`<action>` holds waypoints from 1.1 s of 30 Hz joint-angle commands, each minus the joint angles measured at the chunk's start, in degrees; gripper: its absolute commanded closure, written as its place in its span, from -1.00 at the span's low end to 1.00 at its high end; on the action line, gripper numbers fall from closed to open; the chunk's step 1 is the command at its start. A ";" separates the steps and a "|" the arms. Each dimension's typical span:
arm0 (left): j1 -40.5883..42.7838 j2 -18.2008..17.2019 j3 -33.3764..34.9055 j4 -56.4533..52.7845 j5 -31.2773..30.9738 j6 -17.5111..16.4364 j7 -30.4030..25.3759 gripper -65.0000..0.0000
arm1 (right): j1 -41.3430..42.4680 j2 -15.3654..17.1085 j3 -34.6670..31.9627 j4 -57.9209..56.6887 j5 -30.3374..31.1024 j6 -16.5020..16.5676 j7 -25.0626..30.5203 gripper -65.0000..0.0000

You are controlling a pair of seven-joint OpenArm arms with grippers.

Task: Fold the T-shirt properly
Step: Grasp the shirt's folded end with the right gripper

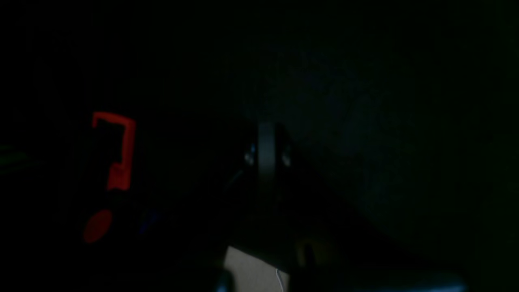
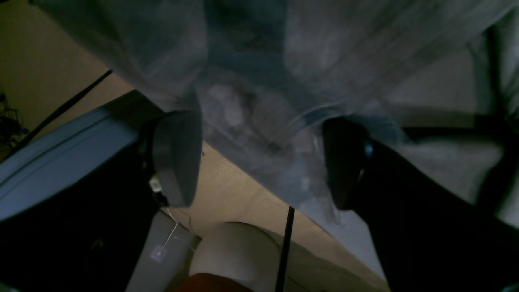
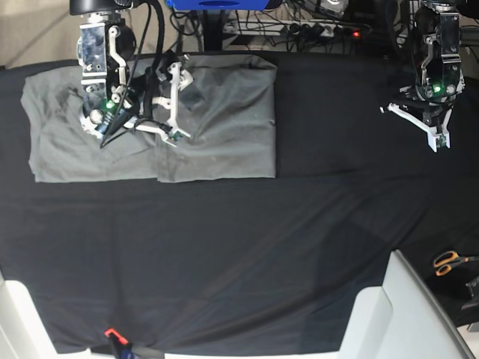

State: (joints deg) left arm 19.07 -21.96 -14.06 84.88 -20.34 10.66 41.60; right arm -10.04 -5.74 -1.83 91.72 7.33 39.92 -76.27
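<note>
The light-grey T-shirt [image 3: 217, 120] lies partly folded at the back left of the black table cloth [image 3: 247, 247] in the base view, a doubled layer on its right half. My right gripper [image 3: 178, 103] hovers over the shirt's middle, jaws spread wide. In the right wrist view its two dark fingers [image 2: 176, 158] stand far apart, with blurred grey T-shirt [image 2: 324, 52] cloth just beyond them; the gripper [image 2: 259, 162] is open. My left gripper [image 3: 436, 140] hangs above bare cloth at the back right, far from the shirt. The left wrist view is almost black, with the gripper [image 1: 266, 156] shut.
Orange-handled scissors [image 3: 449, 262] lie off the table's right edge. A white surface [image 3: 404, 314] juts in at the front right. A power strip and cables [image 3: 314, 30] run along the back. A small red item [image 3: 112, 333] sits at the front edge.
</note>
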 commanded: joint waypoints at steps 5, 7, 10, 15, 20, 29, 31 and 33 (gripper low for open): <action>-0.04 -0.95 -0.48 0.70 0.51 0.38 -0.68 1.00 | 0.77 -0.28 0.02 0.63 0.54 0.08 0.18 0.09; -0.04 -0.95 -0.40 0.70 0.51 0.38 -0.68 1.00 | 0.77 -0.28 0.02 0.54 0.54 0.08 0.18 0.34; -0.04 -0.95 -0.31 0.61 0.51 0.38 -0.68 1.00 | 0.86 -0.28 0.02 0.54 0.54 0.08 0.18 0.57; 0.05 -0.95 -0.40 0.61 0.51 0.38 -0.68 1.00 | 0.68 -0.20 0.02 0.45 0.45 0.08 -0.35 0.96; 0.05 -0.95 -0.48 0.53 0.51 0.38 -0.68 1.00 | -0.64 0.07 0.99 1.16 0.45 0.08 -2.63 0.97; -0.04 -1.12 -0.48 0.44 0.51 0.38 -0.68 1.00 | -1.52 0.07 7.41 2.30 0.36 0.08 -3.73 0.97; -0.13 -1.12 -0.40 0.44 0.51 0.38 -0.68 1.00 | -1.78 0.07 7.32 2.30 0.36 0.08 -3.73 0.97; -0.21 -1.12 -0.22 0.44 0.51 0.38 -0.68 1.00 | -2.48 -0.11 7.14 2.30 0.36 0.08 -3.73 0.97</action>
State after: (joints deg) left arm 19.05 -22.09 -14.04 84.58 -20.34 10.66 41.60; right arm -12.80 -5.72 5.41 93.01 7.53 39.92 -79.57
